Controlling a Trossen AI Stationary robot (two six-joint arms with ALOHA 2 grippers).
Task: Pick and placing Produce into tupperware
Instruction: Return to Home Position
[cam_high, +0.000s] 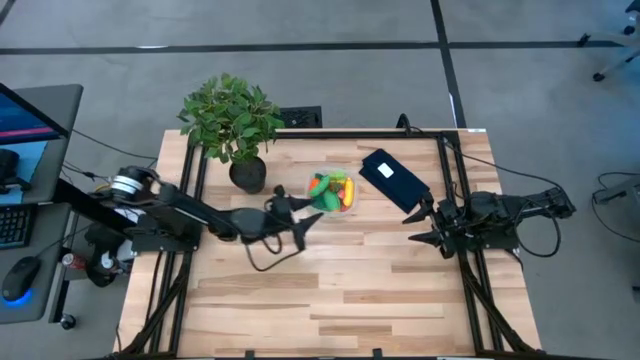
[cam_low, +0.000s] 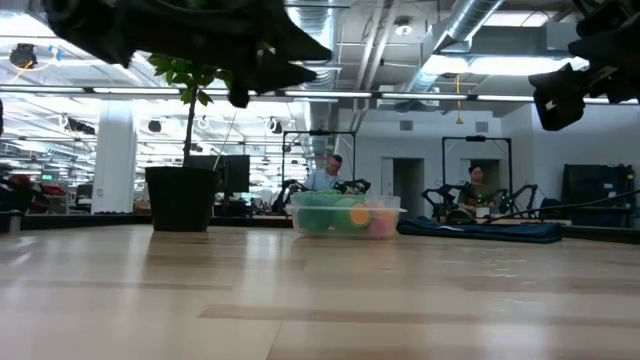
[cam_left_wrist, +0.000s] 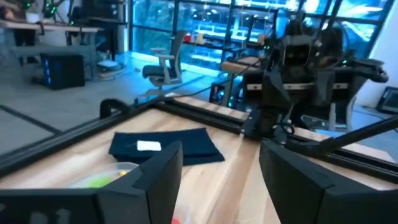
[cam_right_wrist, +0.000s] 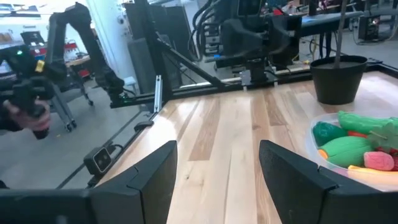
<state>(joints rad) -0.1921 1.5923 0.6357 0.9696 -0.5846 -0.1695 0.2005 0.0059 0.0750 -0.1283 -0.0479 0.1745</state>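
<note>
Since the produce (cam_high: 331, 190) fills the tupperware (cam_high: 356, 193), packing looks done; the left gripper (cam_high: 300, 216), spread and empty beside it, needs retracting home; the right gripper (cam_high: 418, 226) waits spread at the table edge.

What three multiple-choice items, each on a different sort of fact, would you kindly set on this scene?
1. Where does the tupperware stand? A) between the plant pot and the black rectangle; B) on the black rectangle; C) inside the plant pot.
2. What colour is the rectangle's label? A) red; B) white; C) green.
3. How is the left gripper? A) shut on the tupperware; B) shut on the plant pot; C) open and empty.
Key: 1 A, the high view shows it between them; 2 B, a white patch on it; 3 C, fingers apart, nothing between.
</note>
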